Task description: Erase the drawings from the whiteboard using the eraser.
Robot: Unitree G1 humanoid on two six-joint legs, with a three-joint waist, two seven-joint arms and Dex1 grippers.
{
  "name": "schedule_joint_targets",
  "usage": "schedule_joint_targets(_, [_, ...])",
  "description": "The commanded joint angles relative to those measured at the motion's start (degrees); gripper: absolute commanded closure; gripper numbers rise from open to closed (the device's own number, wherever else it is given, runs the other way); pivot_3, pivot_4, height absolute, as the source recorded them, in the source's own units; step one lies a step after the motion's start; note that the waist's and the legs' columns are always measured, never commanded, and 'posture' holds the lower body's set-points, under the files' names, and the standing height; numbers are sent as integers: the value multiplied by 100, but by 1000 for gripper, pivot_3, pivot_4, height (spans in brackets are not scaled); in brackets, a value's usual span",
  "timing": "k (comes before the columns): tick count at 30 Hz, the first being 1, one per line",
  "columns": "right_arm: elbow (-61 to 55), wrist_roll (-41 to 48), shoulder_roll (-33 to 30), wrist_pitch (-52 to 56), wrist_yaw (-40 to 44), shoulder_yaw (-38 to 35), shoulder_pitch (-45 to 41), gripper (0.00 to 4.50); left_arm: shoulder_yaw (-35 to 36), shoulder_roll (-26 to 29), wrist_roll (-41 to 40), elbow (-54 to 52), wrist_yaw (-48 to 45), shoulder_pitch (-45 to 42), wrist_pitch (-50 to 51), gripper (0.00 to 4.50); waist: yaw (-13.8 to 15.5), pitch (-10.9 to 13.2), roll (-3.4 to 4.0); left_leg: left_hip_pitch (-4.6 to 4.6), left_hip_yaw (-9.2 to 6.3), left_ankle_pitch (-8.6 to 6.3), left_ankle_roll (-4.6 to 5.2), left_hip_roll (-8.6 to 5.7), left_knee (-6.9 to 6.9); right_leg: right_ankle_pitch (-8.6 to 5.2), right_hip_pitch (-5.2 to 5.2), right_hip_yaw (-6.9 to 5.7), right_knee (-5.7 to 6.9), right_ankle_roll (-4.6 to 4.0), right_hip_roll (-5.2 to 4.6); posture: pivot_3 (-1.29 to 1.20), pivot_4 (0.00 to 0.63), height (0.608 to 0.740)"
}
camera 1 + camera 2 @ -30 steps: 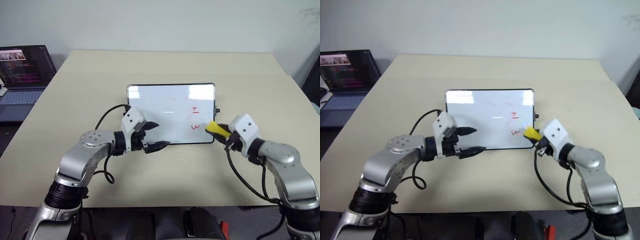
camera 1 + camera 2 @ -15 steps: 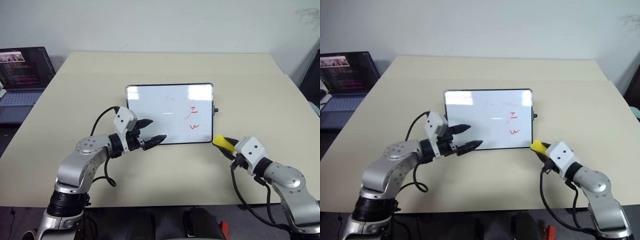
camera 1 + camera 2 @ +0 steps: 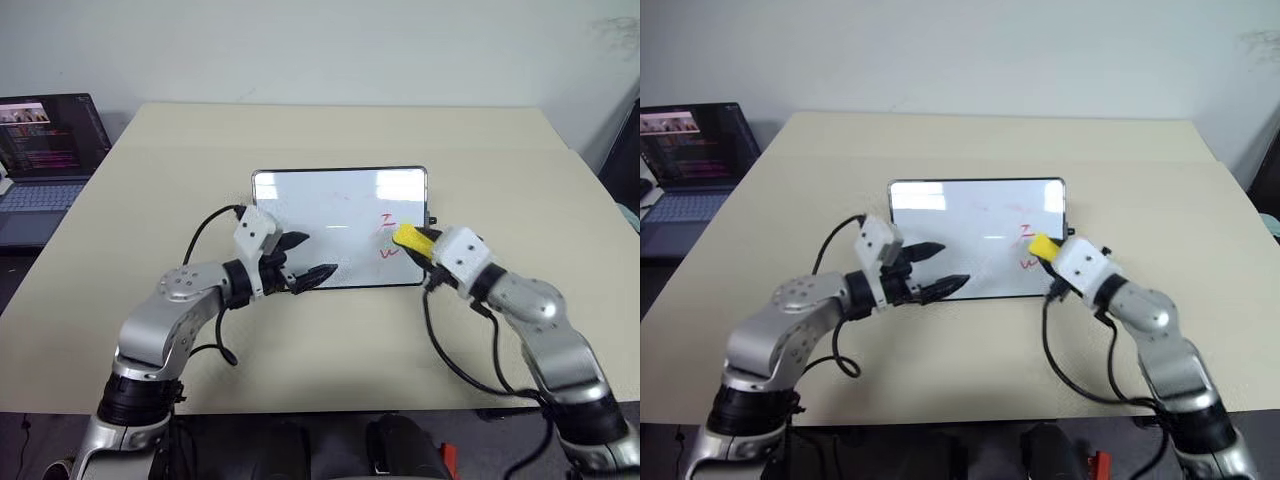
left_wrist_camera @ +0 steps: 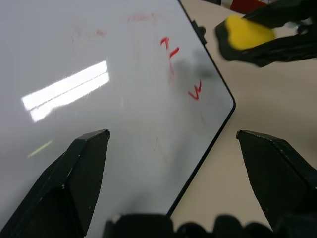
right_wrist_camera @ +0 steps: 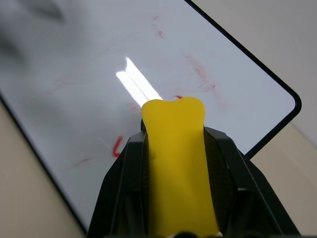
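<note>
Currently we grip the small yellow oblong eraser [image 3: 411, 240] in the right gripper [image 3: 425, 248], poised over the red marker drawings [image 3: 389, 237] on the glossy black-framed whiteboard [image 3: 330, 215]; left gripper [image 3: 312, 261] gapes wide above its left part, not touching it

I read this as an office or small lab workspace. A plain pale wall [image 3: 330, 45] backs a large beige table [image 3: 330, 130] with a bare matte top. Off to my left an open laptop [image 3: 45, 150] sits on a lower surface, its dark screen full of lines of coloured text like code or logs. A small whiteboard [image 3: 335, 210] lies flat on the table, ordinary office kit. Black cables [image 3: 215, 230] loop across the tabletop.
</note>
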Motion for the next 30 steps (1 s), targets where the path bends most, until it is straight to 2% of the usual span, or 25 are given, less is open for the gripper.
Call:
schedule_joint_targets(1, [350,-469,117,-133,-311,180,-511,3285,-161,127,-196,-354,-187,-154,266,0,-3,0,0,-1,0,0,0,1,0,0,0,0,-1,0,0,0,150,740])
schedule_joint_targets(6, [726,-666,243,-13,-366,265,-815,3285,-240,202,-105,-210,-361,-200,87,0,4,0,0,-10,0,0,-1,2,-2,0,-5,-1,-6,-2,-2,0,150,740])
schedule_joint_targets(15, [610,-698,-90,640,492,654,-552,3291,-228,228,105,52,-523,47,-384,0,-1,-3,0,12,1,0,0,2,2,1,8,0,5,-3,-4,0,150,740])
schedule_joint_targets(19, [701,-858,-13,541,218,592,-672,3291,-240,202,161,144,-544,83,-508,0,-4,-3,0,15,2,1,1,2,4,7,10,1,6,-6,-3,0,150,740])
schedule_joint_targets(24, [922,-892,392,393,-467,261,-1123,3303,-248,209,170,143,-573,135,-547,0,-17,-3,-1,15,6,13,2,2,12,21,10,6,6,-8,-1,0,150,740])
schedule_joint_targets(30, [1027,-880,555,503,-514,327,-1225,3303,-264,192,128,17,-573,198,-484,0,-10,-3,-1,5,4,17,3,4,7,22,2,3,3,-10,1,0,150,740])
